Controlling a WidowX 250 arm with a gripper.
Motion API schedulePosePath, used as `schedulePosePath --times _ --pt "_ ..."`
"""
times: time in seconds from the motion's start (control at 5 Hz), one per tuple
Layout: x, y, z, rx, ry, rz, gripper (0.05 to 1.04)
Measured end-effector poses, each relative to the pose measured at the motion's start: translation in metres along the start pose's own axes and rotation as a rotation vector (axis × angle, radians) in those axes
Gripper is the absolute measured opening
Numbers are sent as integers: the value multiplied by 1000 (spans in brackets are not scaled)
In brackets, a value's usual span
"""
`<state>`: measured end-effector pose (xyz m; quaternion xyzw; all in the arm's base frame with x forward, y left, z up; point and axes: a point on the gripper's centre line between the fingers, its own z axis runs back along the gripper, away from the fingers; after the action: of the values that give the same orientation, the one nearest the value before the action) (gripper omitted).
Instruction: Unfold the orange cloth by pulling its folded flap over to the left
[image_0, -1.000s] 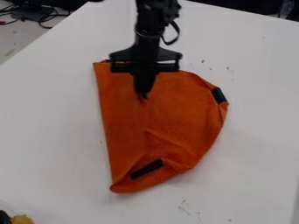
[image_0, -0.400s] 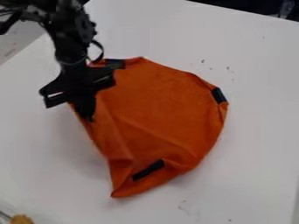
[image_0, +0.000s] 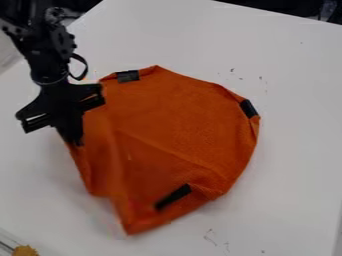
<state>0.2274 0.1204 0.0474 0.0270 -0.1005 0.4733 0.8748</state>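
The gripper (image_0: 75, 142) is at the left edge of an orange cloth (image_0: 174, 125), shut on the fabric there. That edge of the cloth is drawn out to the left and slightly raised. The rest of the cloth spreads to the right over the white table, with creases running from the held edge toward the lower right. Black patches lie on its top edge, its right edge and near its bottom corner.
The white table (image_0: 287, 165) carries small dark marks at the upper right and lower right. A yellowish object (image_0: 25, 251) stands at the bottom left corner, beside a clear edge.
From the middle of the cloth the gripper has moved left and a little down, pulling the fabric with it. The cloth has opened out wider, and the patch on its top edge has come into view.
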Motion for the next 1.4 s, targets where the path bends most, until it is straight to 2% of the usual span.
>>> schedulePosePath --times 0.2,0.4,0.6,0.8,1.0,1.2,1.4 --pt "16 13 4 24 -28 -18 58" --pt "22 21 3 24 -33 -34 82" --pt "20 32 -13 11 -17 -29 240" --pt "13 37 -27 3 9 -35 509" --pt "14 37 -30 2 3 -46 800" --pt "15 45 -30 29 7 -54 1004" --pt "17 61 -29 70 15 -61 1004"
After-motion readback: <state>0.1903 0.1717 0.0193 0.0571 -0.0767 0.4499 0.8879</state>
